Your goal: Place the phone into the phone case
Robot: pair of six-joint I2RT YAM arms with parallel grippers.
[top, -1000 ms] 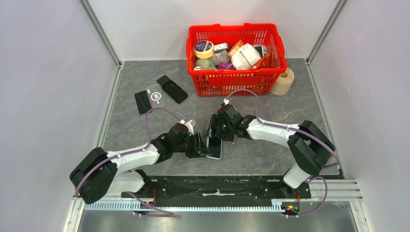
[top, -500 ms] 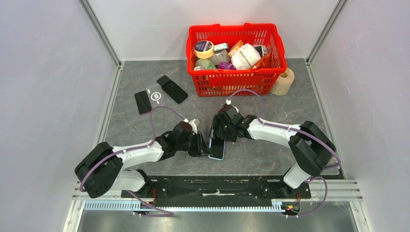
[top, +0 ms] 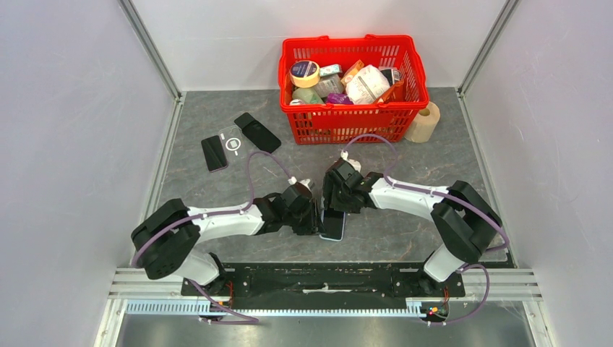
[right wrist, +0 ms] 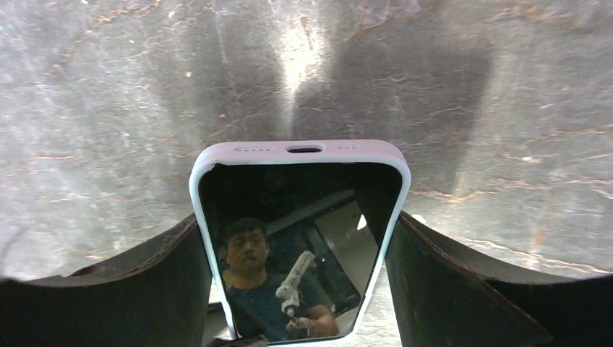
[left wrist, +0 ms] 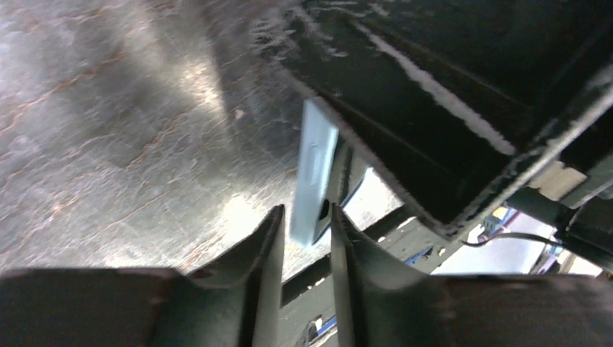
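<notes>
Left tool (left wrist: 305, 217) nearly together around the phone case (left wrist: 318, 159) edge; contact I cannot tell. Right tool (right wrist: 293, 218) clamps the case, phone (right wrist: 296, 238) inside, over the worktop (right wrist: 108, 87). 2 opposing pulls could pop a corner out or twist it free.

Basket (top: 347, 40) stands rear centre on the bench (top: 441, 155), roll (top: 425, 121) just right of it. Rear left: loose case (top: 233, 142) lies between left phone (top: 214, 152) and right phone (top: 257, 132). Front centre: cased phone (top: 333, 225) lies between left tool (top: 313, 217) and right tool (top: 335, 204).
</notes>
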